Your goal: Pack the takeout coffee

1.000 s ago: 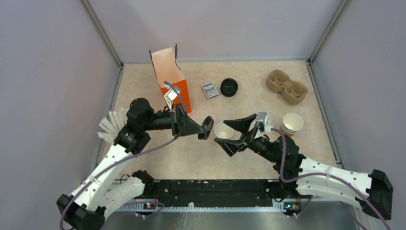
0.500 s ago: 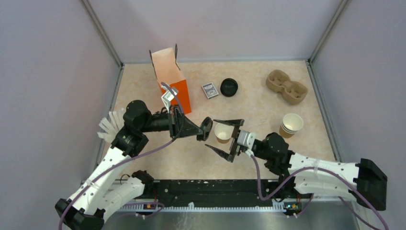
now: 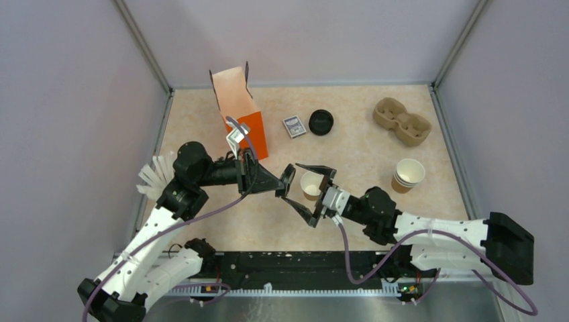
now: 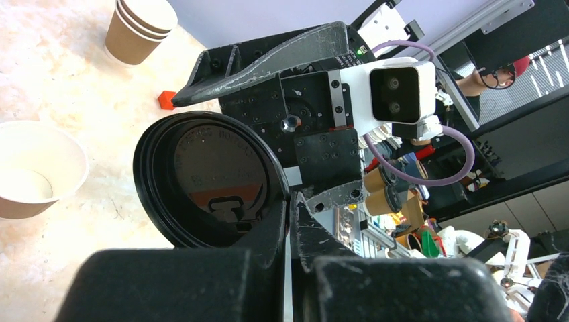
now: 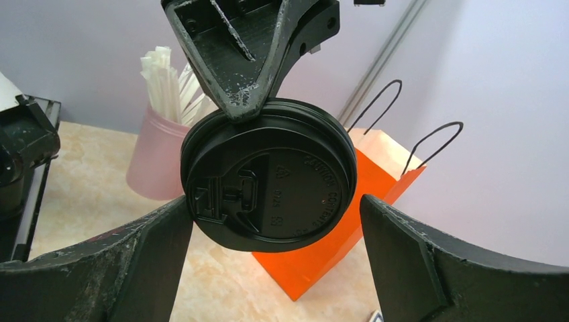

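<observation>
Left tool point(image 5: 249, 111) pinches lid point(image 5: 270, 182); cup point(image 3: 310, 184) partly hidden.

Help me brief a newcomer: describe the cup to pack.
Start at the orange bag at the back left of the table and come toward mid-table. The single paper cup stands there, open and white inside. Unlike the nested cup stack to the right, it is alone.

black lid point(image 5: 268, 184), raised rim lettering "caution contents", small triangle mark
</observation>
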Controlling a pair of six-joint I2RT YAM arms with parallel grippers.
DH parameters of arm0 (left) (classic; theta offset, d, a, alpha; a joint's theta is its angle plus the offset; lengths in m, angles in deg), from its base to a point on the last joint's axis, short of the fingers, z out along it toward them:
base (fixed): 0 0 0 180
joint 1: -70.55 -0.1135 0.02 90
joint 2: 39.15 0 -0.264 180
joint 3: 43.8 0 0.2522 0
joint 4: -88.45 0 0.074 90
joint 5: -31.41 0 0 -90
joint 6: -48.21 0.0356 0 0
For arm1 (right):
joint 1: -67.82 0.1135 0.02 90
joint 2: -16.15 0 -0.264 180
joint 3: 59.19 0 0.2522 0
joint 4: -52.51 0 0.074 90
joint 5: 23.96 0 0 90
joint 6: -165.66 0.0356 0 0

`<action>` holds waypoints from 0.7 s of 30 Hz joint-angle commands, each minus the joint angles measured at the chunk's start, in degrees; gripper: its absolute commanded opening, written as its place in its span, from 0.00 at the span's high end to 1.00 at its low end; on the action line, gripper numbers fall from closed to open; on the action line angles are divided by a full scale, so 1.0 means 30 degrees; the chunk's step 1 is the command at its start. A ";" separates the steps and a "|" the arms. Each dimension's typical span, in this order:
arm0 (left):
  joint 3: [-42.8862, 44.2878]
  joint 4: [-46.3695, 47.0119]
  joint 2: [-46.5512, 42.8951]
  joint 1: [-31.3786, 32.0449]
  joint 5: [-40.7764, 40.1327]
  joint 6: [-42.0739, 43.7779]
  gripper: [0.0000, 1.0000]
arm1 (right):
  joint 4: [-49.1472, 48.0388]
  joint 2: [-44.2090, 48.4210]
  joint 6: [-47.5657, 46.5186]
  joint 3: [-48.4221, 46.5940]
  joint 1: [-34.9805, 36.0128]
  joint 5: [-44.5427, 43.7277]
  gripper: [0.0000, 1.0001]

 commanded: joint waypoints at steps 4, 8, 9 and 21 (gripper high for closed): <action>-0.0205 0.1018 -0.0352 0.0066 0.0121 -0.0149 1.00 | -0.2285 -0.0355 -0.0391 -0.0784 0.0310 -0.0044 0.09; -0.0229 0.0869 -0.0368 0.0070 0.0133 -0.0082 1.00 | -0.1960 -0.0137 -0.0493 -0.0676 0.0312 0.0241 0.13; -0.0237 0.0853 -0.0370 0.0070 0.0160 -0.0021 1.00 | -0.1909 -0.0046 -0.0538 -0.0656 0.0311 0.0353 0.14; 0.0034 0.0159 -0.0277 0.0058 -0.0179 0.0592 0.56 | -0.1198 0.0974 0.0613 -0.0206 0.0311 -0.0167 0.28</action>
